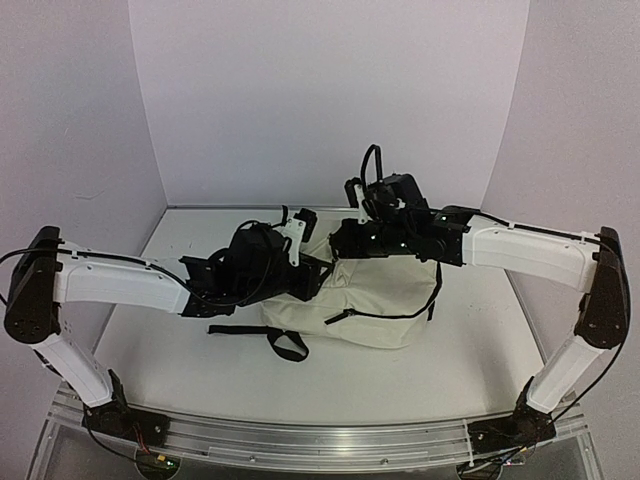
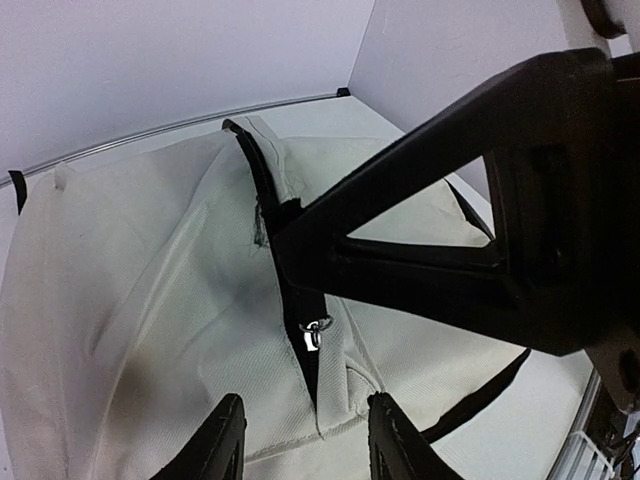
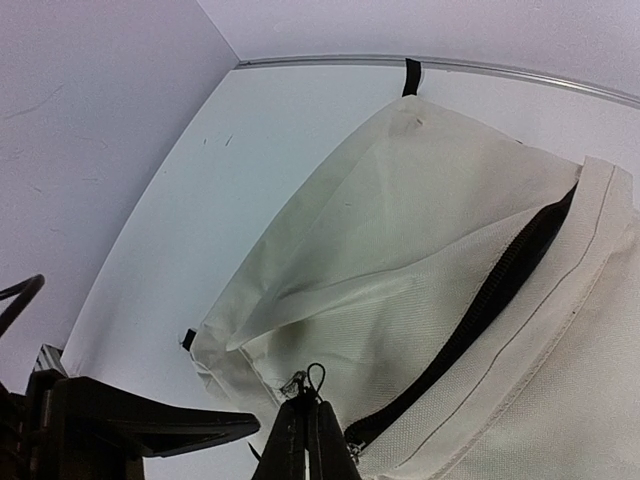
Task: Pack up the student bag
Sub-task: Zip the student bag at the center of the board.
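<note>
The student bag [image 1: 385, 295], cream fabric with black zippers, lies in the middle of the table. My left gripper [image 1: 312, 272] hovers at its left end. In the left wrist view this gripper [image 2: 305, 440] stands open just above the fabric with nothing between its fingers. A metal zipper slider [image 2: 315, 333] lies a little beyond them. My right gripper [image 1: 340, 240] is at the bag's upper left edge. In the right wrist view it [image 3: 305, 435] is shut on a thin black zipper pull loop [image 3: 314, 378]. A black zipper [image 3: 500, 290] runs up to the right.
Black straps [image 1: 285, 340] trail from the bag toward the front of the table. White walls close in the back and both sides. The right gripper's black body [image 2: 450, 250] hangs right in front of my left wrist camera. An aluminium rail [image 1: 320, 440] runs along the near edge.
</note>
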